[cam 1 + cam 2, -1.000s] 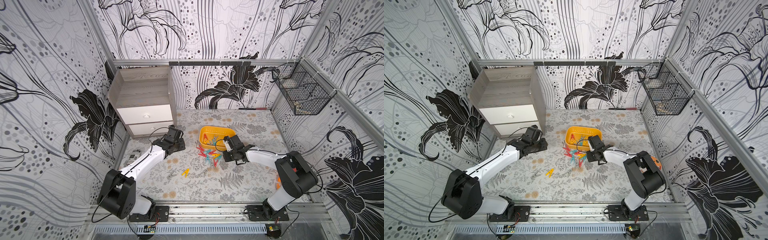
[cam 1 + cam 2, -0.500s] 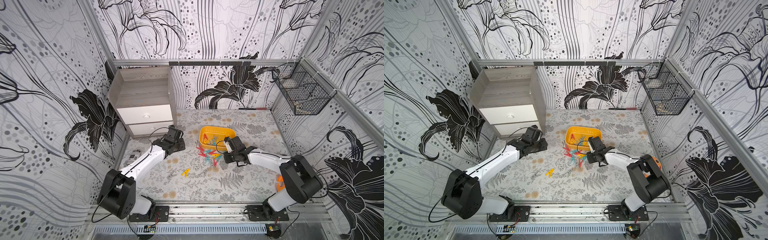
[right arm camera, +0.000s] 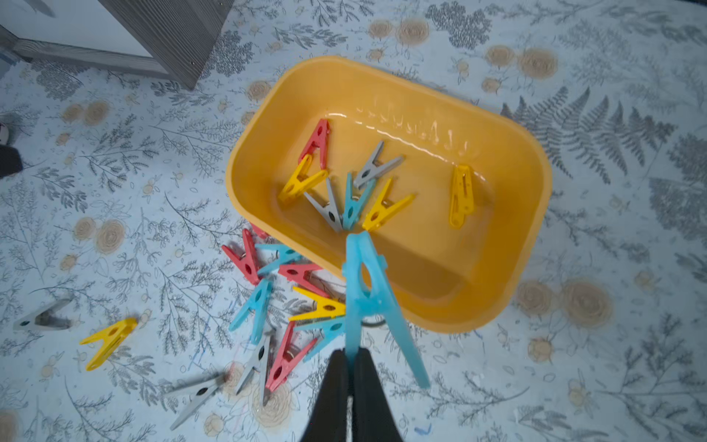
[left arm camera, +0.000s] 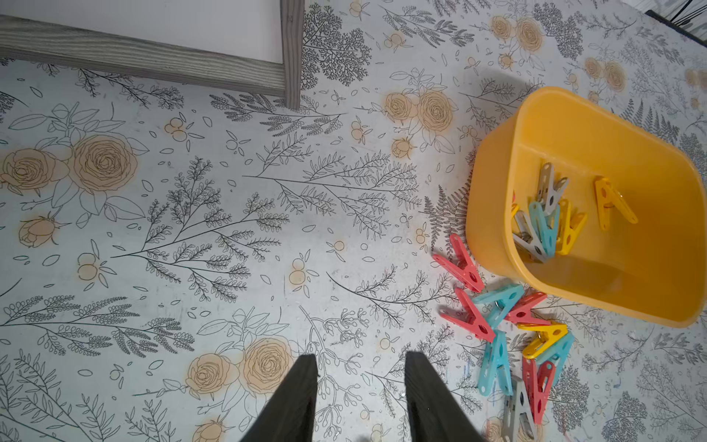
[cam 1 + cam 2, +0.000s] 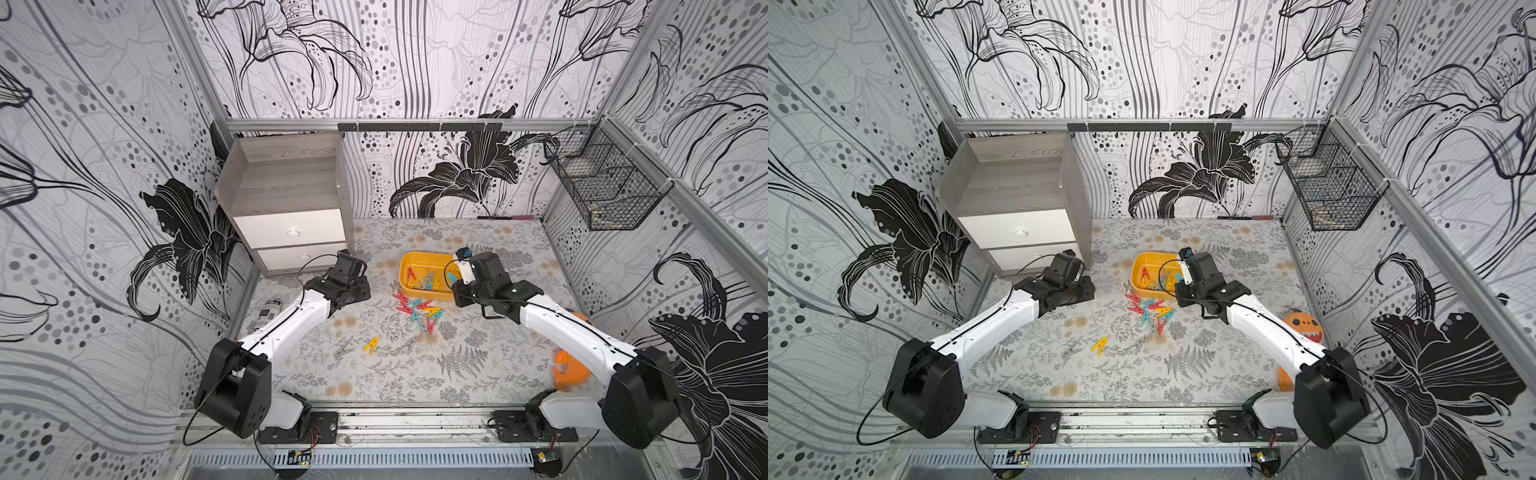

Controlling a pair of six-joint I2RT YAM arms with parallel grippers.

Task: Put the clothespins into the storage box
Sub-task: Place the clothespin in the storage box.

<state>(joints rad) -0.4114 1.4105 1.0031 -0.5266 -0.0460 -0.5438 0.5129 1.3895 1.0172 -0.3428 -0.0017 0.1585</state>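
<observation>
Teal clothespin [image 3: 355, 306] — right fingers [image 3: 333, 390] pinch one leg, tip toward box [image 3: 531, 237]; left fingers [image 4: 298, 402] apart.

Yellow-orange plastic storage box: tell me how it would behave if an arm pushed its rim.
The yellow-orange plastic storage box probably slides easily: it holds only a few plastic clothespins and sits on a smooth printed tabletop. Shallow and wide, it seems unlikely to tip. Its walls may flex slightly.

Storage box [image 3: 440, 264] yellow-orange; clothespins [image 3: 294, 273] yellow, red, teal, grey; table [image 4: 229, 291] floral; toy [image 5: 1304, 326] seemingly orange.
</observation>
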